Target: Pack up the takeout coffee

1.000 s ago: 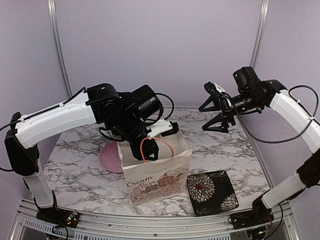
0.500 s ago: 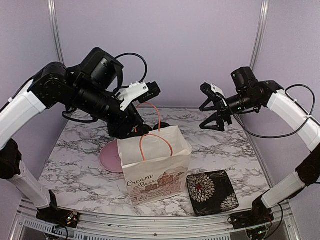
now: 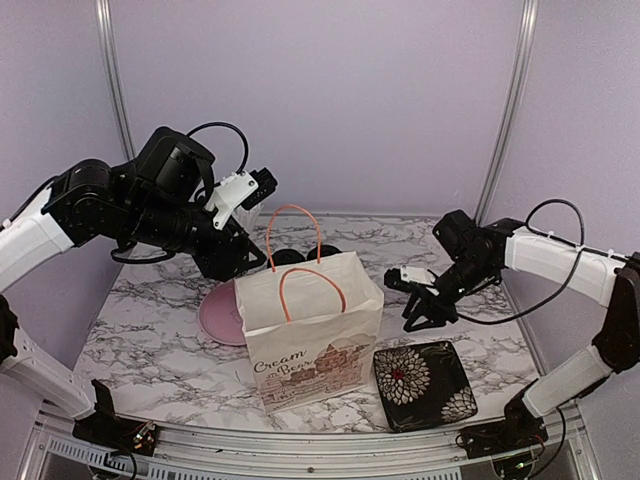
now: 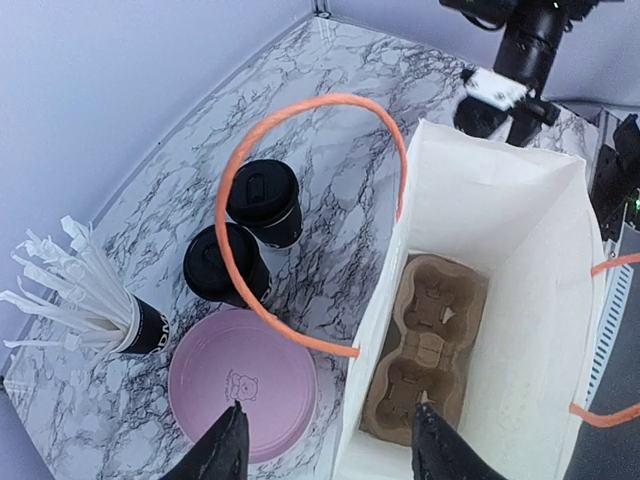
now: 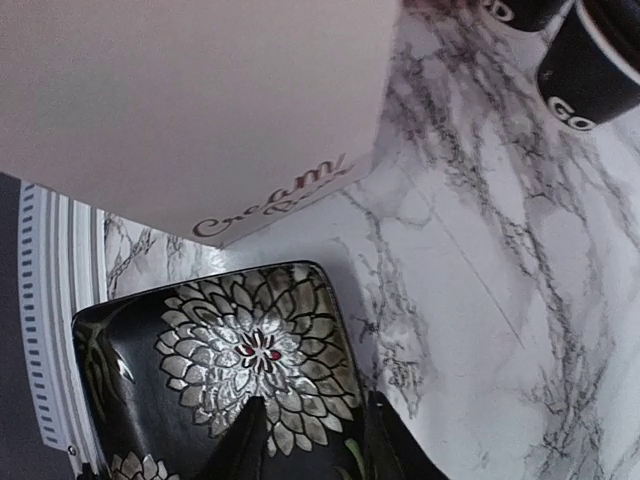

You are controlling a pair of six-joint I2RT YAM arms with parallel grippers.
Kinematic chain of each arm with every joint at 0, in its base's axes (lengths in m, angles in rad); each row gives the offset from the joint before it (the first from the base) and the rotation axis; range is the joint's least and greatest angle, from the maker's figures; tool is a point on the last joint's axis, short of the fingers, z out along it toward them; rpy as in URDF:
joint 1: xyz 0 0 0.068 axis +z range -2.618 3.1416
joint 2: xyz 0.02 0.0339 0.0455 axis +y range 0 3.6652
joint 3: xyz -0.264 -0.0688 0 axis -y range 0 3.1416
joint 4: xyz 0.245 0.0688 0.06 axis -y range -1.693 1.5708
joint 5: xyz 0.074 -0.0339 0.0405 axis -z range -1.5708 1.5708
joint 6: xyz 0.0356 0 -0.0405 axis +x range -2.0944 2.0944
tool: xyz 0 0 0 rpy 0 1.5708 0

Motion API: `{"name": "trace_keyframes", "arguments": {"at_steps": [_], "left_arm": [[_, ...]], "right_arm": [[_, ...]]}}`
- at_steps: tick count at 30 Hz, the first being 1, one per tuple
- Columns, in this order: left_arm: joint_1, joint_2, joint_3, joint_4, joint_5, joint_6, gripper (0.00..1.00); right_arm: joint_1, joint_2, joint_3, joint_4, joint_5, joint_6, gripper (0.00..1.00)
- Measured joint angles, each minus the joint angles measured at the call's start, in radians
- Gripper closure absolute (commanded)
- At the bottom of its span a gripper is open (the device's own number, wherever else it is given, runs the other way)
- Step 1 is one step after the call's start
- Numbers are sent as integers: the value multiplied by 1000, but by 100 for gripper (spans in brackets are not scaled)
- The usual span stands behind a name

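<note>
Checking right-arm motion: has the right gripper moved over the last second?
Yes. The right gripper dropped in the top view, closing on the floral dish.

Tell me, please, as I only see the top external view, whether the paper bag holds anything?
Observer: Yes; the left wrist view shows a brown cup carrier lying in the bottom of the paper bag, its wells empty.
Operator: And the coffees?
Observer: Outside the bag, upright, lids on: one coffee cup and the second coffee cup, beside the pink plate.
Operator: Anything gripped?
Observer: No; the left gripper is open and empty.
</note>
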Motion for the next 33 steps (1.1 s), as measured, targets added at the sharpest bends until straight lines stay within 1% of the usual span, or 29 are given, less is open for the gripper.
{"name": "trace_keyframes", "arguments": {"at_steps": [2,7,12,16,21,33], "left_arm": [[10,0,-17,28,10,-9,43],[14,0,-43,103,49,-23,44],[14,0,-70,158,59,-45,45],[15,2,-83,182,52,-56,47],[22,-1,-101,198,46,-57,47],[37,-82,-159,203,-20,-76,45]], "right_arm": [[59,0,-52,9,29,-17,76],[235,-4,-154,50,101,-38,80],[355,11,-176,101,150,-46,81],[406,73,-163,146,168,-44,81],[455,161,-131,177,176,-31,81],[464,271,-73,174,209,-23,85]]}}
